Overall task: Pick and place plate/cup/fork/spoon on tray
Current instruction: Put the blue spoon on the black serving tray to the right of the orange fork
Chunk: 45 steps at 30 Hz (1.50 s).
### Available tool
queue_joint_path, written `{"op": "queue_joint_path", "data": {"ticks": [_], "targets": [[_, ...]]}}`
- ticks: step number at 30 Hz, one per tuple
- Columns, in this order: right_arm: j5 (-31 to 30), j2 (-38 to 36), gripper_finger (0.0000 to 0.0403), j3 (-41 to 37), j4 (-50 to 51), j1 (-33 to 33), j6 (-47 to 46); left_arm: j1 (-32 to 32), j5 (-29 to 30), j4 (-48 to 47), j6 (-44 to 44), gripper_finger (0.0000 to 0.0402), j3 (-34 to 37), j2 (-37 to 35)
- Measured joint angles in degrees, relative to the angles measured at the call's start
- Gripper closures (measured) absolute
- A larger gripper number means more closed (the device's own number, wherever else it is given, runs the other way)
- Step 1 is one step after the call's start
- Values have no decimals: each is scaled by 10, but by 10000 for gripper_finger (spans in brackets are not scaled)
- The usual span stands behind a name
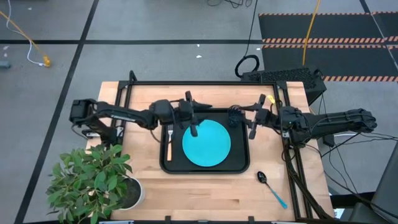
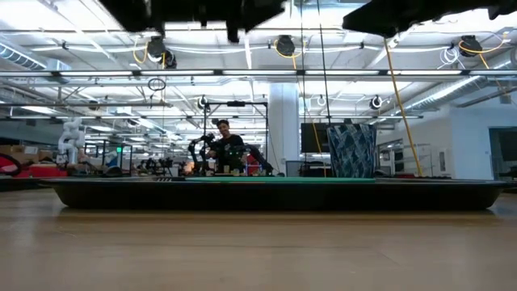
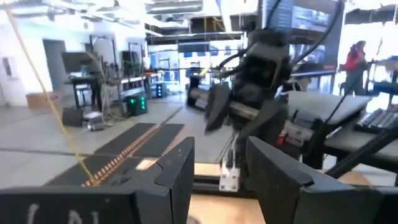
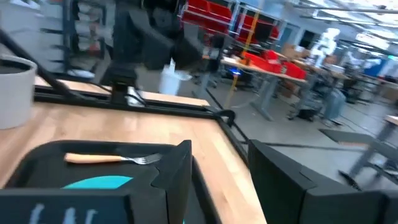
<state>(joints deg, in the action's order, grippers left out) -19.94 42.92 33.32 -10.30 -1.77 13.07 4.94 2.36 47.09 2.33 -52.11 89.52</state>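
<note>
The black tray lies mid-table with the turquoise plate flat inside it. The orange-handled fork lies on the tray floor left of the plate, also showing in the right wrist view. The spoon rests on the wood beyond the tray's near right corner. The cup stands at the tray's far right corner. My left gripper hovers open above the tray's far left part. My right gripper hovers open by the tray's far right corner. Neither has anything between its fingers.
A potted plant in a white pot fills the table's near left corner. A black frame rail runs along the far edge. Bare wood stretches between the tray and the near edge.
</note>
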Motion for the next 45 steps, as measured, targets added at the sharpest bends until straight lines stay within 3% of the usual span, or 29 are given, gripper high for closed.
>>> {"op": "queue_joint_path", "data": {"ticks": [3, 8, 11, 13, 18, 22, 28, 33, 37, 40, 45], "targets": [[-41, 1, 252, 0, 6, 3, -4, 27, -3, 59, -23, 252, 33, 14], [-117, 10, 252, 0, 80, 3, -54, 52, -5, 69, -19, 252, 59, 0], [-177, 20, 252, 3, 187, 3, -97, 58, -19, 74, -6, 252, 69, -29], [-180, 33, 252, 32, 297, 7, -170, 60, -42, 76, -9, 252, 82, -49], [-101, 113, 252, 150, 515, 14, -340, 58, -75, 128, -4, 252, 146, -95], [-46, 195, 252, 247, 568, 13, -389, 65, -70, 193, 6, 252, 198, -137], [165, 314, 252, 355, 694, 7, -508, 78, -69, 191, 6, 252, 233, -227], [281, 372, 252, 339, 823, -53, -643, 79, -69, 135, 23, 252, 237, -280], [322, 388, 252, 299, 885, -116, -736, 79, -73, 119, 33, 252, 237, -293], [324, 381, 252, 271, 860, -170, -804, 79, -74, 110, 34, 252, 237, -294], [336, 365, 252, 240, 731, -266, -954, 79, -76, 85, 33, 252, 237, -293]]}}
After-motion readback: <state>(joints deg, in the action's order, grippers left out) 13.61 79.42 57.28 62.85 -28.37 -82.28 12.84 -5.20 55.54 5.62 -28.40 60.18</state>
